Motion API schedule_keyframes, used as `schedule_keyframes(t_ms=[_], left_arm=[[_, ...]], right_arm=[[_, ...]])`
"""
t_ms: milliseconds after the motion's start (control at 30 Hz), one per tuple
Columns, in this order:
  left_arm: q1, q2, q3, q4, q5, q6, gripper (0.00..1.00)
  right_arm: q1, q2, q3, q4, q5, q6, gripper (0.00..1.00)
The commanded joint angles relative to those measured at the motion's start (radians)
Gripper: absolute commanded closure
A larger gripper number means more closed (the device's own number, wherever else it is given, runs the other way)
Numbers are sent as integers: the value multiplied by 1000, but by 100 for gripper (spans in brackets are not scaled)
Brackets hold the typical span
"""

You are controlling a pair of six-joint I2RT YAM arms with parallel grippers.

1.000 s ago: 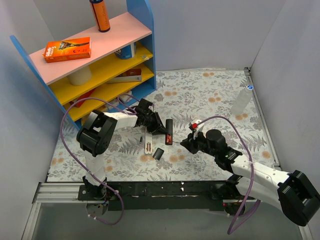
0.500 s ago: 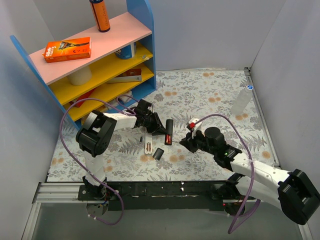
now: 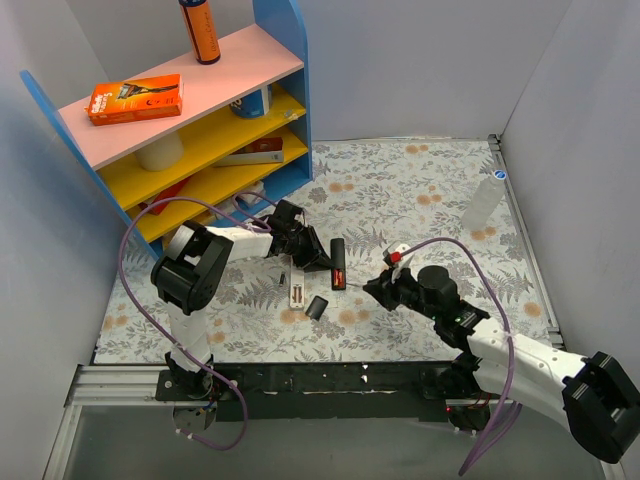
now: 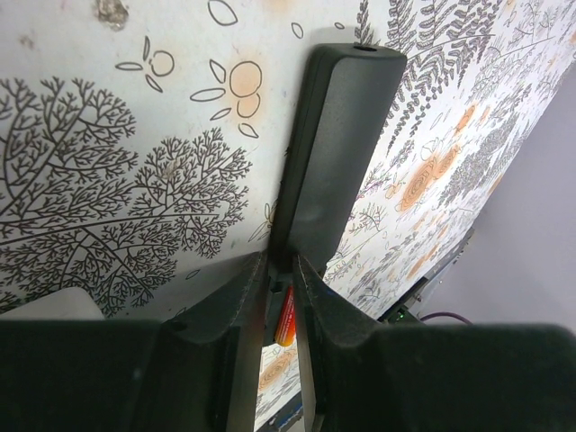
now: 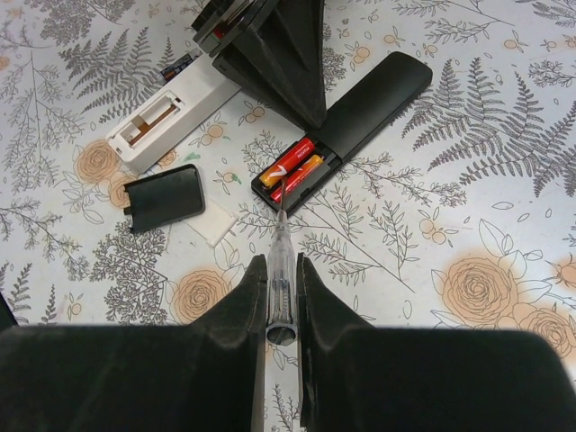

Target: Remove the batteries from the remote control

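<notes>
A black remote control (image 3: 338,256) lies back-up on the mat with its battery bay open. Two reddish batteries (image 5: 292,167) sit side by side in the bay; one battery (image 4: 285,317) shows between the left fingers. My left gripper (image 3: 316,257) is shut on the remote control (image 4: 337,144) near its middle, seen from the right wrist as a dark wedge (image 5: 270,54). My right gripper (image 5: 277,265) is shut on a clear-handled screwdriver (image 5: 279,261). Its thin tip reaches the near edge of the batteries.
A white remote (image 5: 171,117) with an open bay lies left of the black one. A black cover (image 5: 164,196) and a small white cover (image 5: 214,221) lie nearer. A coloured shelf unit (image 3: 200,120) stands back left, and a clear bottle (image 3: 482,203) at the right wall.
My right gripper with the screwdriver has shifted slightly right and nearer. The left gripper and the black remote have stayed put.
</notes>
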Motion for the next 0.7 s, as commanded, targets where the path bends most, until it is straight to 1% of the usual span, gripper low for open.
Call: schedule_keyframes(t_ms=[0,233,400,533,667], left_arm=[[-7,32,-70,-174,-106,41,82],[-8,35,-81,-152,-92,32,82],[-8,38,-89,-146,-89,27,82],[-8,40,-90,-145,-87,27,82],[-8,43,-90,-145,-87,26,82]], right_arm=[[0,12,48,55,-26,-50,99],[0,120,186,-45,-73,-179,99],[0,168,257,-68,-96,-219,99],[-1,228,347,-101,-128,-251,99],[9,289,439,-167,-171,-273,99]])
